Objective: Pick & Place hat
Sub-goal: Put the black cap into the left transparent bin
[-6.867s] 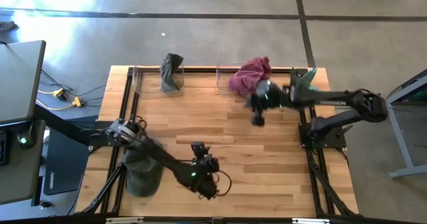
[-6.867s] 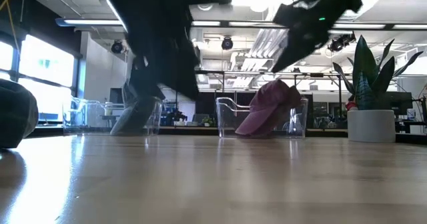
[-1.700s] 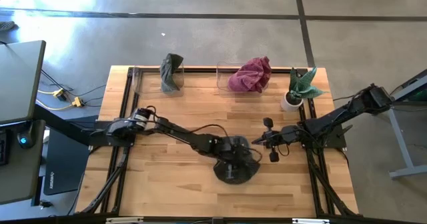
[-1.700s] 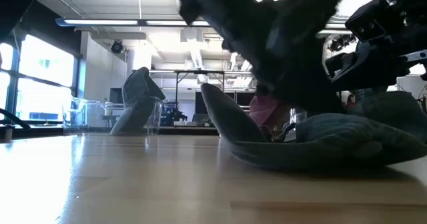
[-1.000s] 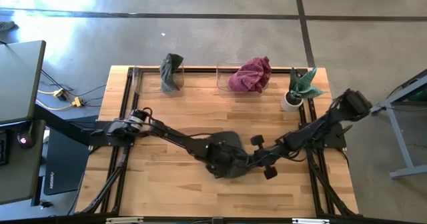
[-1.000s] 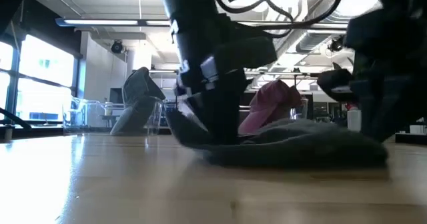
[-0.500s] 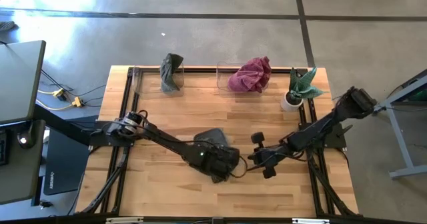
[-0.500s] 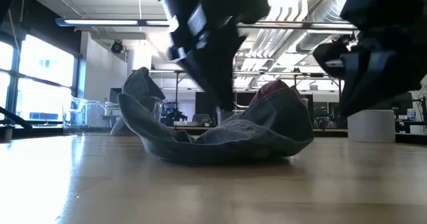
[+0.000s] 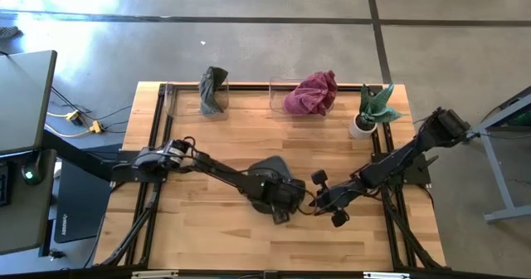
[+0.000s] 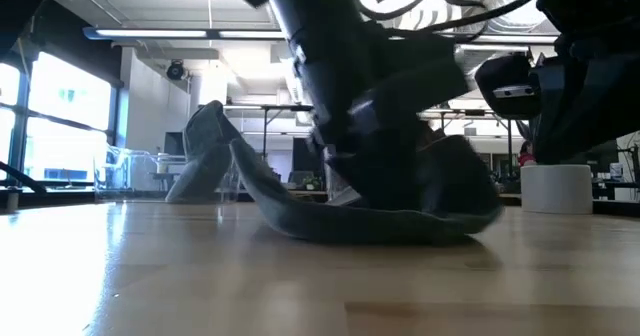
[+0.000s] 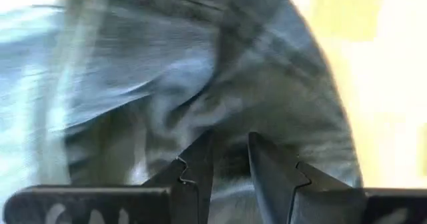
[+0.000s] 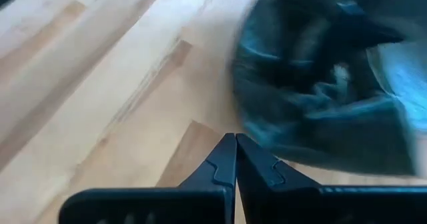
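Note:
A dark grey hat (image 9: pixel 267 169) lies crumpled on the wooden table near its middle. In the low view its crown side rests on the table (image 10: pixel 400 226). My left gripper (image 9: pixel 280 199) reaches in from the table's left and is shut on the hat's cloth (image 11: pixel 200 71). My right gripper (image 9: pixel 314 201) comes from the table's right. It is shut (image 12: pixel 235 139) and sits low over the wood, just short of the hat's near edge (image 12: pixel 320 97). My left gripper pinches a bunched fold of the hat's cloth (image 11: pixel 231 121) between its two fingers (image 11: pixel 200 164), coming from above at a slant. The hat stays on the table, with one brim edge (image 10: pixel 245 161) curled upward. My right gripper: I cannot tell whether its shut tips touch the hat's edge (image 12: pixel 243 127).
Along the far edge stand two clear bins, one with a grey hat (image 9: pixel 213 92) and one with a maroon hat (image 9: pixel 313 92). A potted plant (image 9: pixel 373 109) stands at the far right corner. Bare wood lies toward the near edge.
The hat has moved from the table's left side to near its middle. The hat has changed shape on the table: one edge stood up, then both edges curled up, and now one edge stands up. My right gripper has come close beside it.

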